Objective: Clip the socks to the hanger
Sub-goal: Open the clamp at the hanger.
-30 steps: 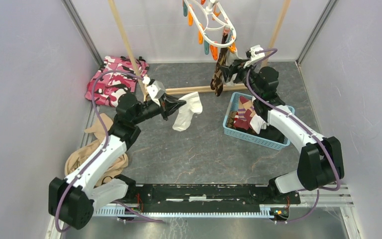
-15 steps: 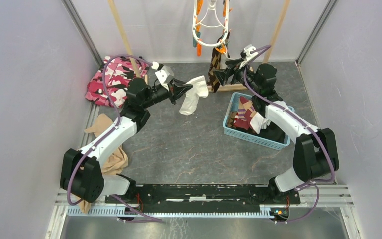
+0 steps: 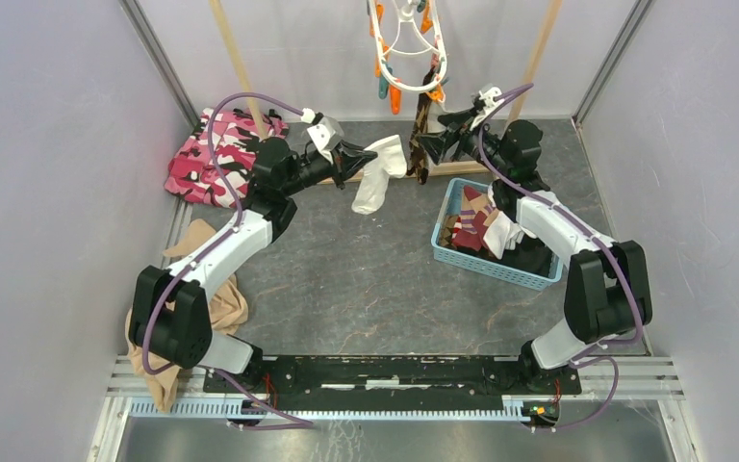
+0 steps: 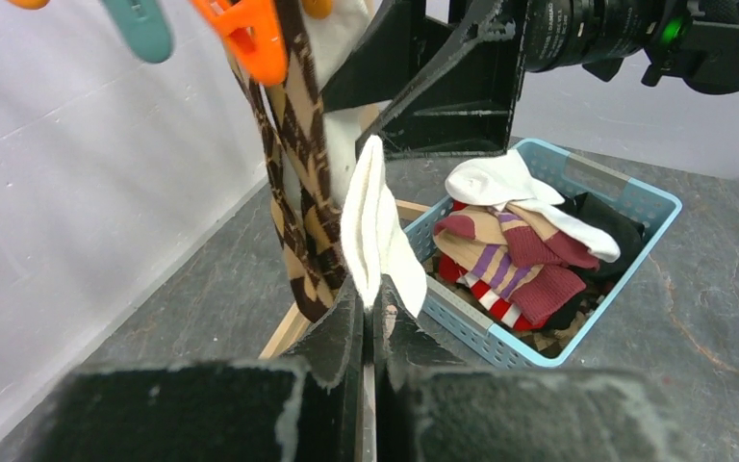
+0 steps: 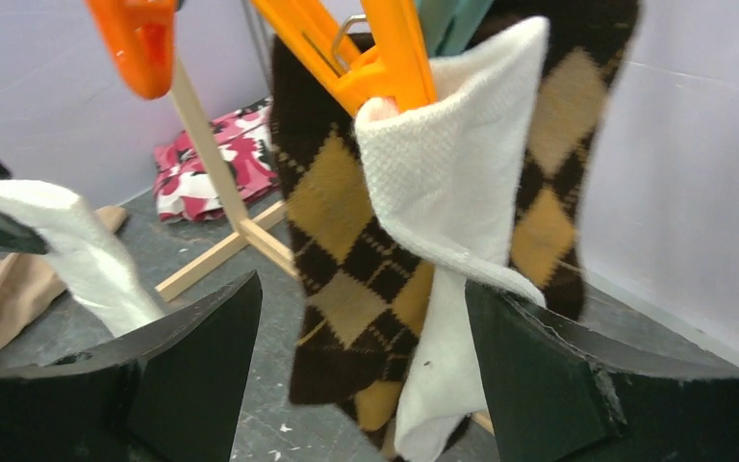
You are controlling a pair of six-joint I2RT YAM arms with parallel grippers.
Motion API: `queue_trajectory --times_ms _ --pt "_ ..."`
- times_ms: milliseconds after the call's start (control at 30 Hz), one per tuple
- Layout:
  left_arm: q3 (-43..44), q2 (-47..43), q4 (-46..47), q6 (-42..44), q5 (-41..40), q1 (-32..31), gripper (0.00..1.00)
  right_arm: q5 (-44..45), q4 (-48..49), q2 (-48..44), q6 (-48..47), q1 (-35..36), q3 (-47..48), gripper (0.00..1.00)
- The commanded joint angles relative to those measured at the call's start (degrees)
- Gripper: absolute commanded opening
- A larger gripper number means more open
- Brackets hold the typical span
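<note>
The white hanger (image 3: 402, 37) hangs at the top centre with orange and teal clothespins. A brown argyle sock (image 3: 421, 135) dangles from an orange clothespin (image 5: 385, 58), and a white sock (image 5: 452, 192) hangs in front of it. My right gripper (image 3: 430, 144) stands open around these hanging socks (image 5: 346, 250), its fingers (image 5: 202, 356) apart from the fabric on both sides. My left gripper (image 4: 369, 303) is shut on the edge of another white sock (image 4: 377, 226), held up just left of the argyle sock (image 4: 298, 173). That held sock (image 3: 377, 178) droops below the fingers.
A blue basket (image 3: 543, 275) with several mixed socks stands under my right arm. A pink camouflage cloth (image 3: 214, 154) and a tan garment (image 3: 192, 289) lie at the left. Wooden rack posts (image 3: 241, 67) and a base bar (image 3: 462, 169) frame the hanger.
My left arm has carried the white sock up and rightward toward the hanger. The hanger has swung and turned. My right gripper has spread wider around the hanging argyle sock.
</note>
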Motion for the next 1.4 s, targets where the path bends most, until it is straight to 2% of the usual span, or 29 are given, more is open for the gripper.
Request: queue_trajectory --times_ms 0,133,233,467,667,1000,1133,1300,1367 --pt "2.8 0.7 2.6 2.6 2.4 0.3 0.02 6.0 -0.7 -1.1 -1.1 -2.2 2.3 0.84" --pt "1.4 0.5 5.7 -0.5 5.6 0.4 0.02 2.5 -1.2 -2.5 -1.8 -3.9 2.3 0.83" --pt "0.3 0.3 9.3 -2.8 7.7 0.4 0.02 -4.4 -0.1 -6.3 -4.1 -4.3 -0.4 0.82" --pt "3.9 4.3 10.0 -2.2 9.0 0.4 0.02 -16.0 -1.8 -13.8 -7.0 -4.0 -3.7 0.81" --pt "7.7 8.2 11.8 -3.0 9.9 0.3 0.02 -18.9 -1.5 -6.3 -6.9 -0.6 1.2 0.82" --pt "11.4 11.4 11.7 -2.1 8.5 0.4 0.02 -23.2 10.1 5.4 3.9 -0.3 7.9 0.82" --pt "12.8 13.3 13.1 -3.8 7.5 0.3 0.02 -24.1 17.9 9.2 11.0 -0.3 10.1 0.75" --pt "13.5 14.3 14.4 -5.5 6.7 0.4 0.02 -25.3 20.6 12.3 15.3 -0.3 13.1 0.54" --pt "13.5 14.2 14.4 -5.5 6.2 0.3 0.02 -25.5 20.8 12.3 15.3 -0.3 13.0 0.53"
